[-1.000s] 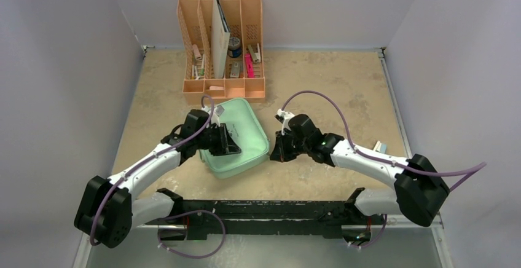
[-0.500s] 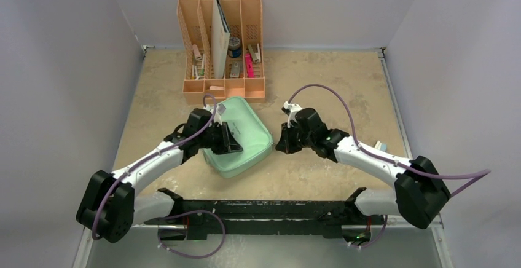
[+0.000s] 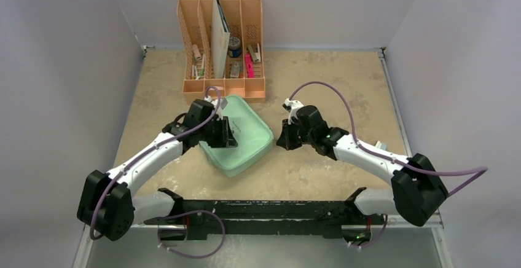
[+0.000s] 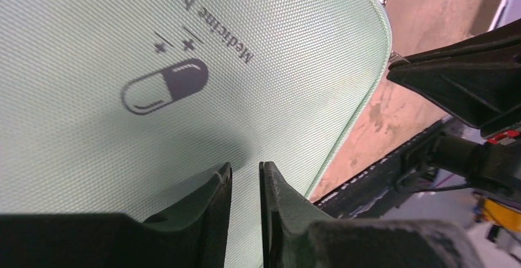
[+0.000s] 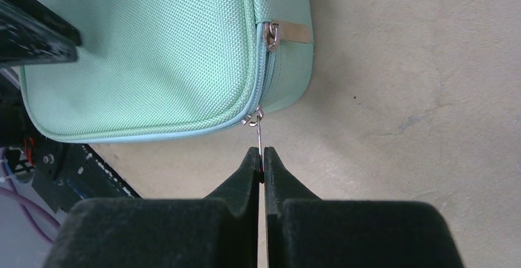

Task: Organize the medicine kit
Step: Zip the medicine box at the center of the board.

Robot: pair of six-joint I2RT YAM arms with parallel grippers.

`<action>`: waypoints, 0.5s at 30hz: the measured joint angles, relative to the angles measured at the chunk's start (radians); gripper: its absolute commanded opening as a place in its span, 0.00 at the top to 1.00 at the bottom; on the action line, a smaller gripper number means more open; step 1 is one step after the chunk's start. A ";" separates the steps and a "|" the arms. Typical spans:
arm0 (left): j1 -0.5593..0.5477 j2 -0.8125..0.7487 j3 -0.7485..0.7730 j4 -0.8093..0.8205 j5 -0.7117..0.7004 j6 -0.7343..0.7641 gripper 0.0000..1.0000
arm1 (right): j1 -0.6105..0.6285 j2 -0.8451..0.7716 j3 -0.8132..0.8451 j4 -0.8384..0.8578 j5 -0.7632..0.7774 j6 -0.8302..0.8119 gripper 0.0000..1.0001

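Observation:
The mint-green medicine kit [image 3: 244,140] lies zipped shut on the table, in front of the organizer. Its lid with the dark pill logo [image 4: 164,85] fills the left wrist view. My left gripper [image 3: 228,134] hovers just above the lid's left part, jaws nearly together with nothing between them [image 4: 246,169]. My right gripper [image 3: 281,139] is at the kit's right corner. It is shut on the thin metal zipper pull [image 5: 260,134], which runs from the slider at the corner into the fingertips [image 5: 262,152]. A second slider [image 5: 272,34] sits by a tan tab on the kit's side.
A peach-orange slotted organizer [image 3: 224,47] with pens, a booklet and small items stands at the back centre. A small pale object [image 3: 379,147] lies by the right wall. A black rail [image 3: 264,209] runs along the near edge. White walls enclose the table.
The kit has shifted a little away from the near edge and turned slightly. Both grippers have moved with it, the right one toward the back and slightly to the right while holding the zipper pull.

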 measured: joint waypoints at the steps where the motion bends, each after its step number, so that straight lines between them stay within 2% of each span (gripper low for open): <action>1: -0.005 0.003 0.029 -0.031 -0.021 0.036 0.76 | -0.002 -0.008 -0.010 0.008 0.004 0.003 1.00; 6: -0.063 0.016 0.163 -0.109 -0.082 0.266 0.67 | -0.020 -0.048 -0.038 0.011 0.016 0.015 1.00; 10: -0.187 0.031 0.233 -0.111 -0.110 0.481 0.63 | -0.021 -0.057 -0.043 0.008 0.019 0.026 1.00; 15: -0.357 0.085 0.263 -0.115 -0.198 0.644 0.60 | -0.023 -0.056 -0.042 0.007 0.013 0.039 1.00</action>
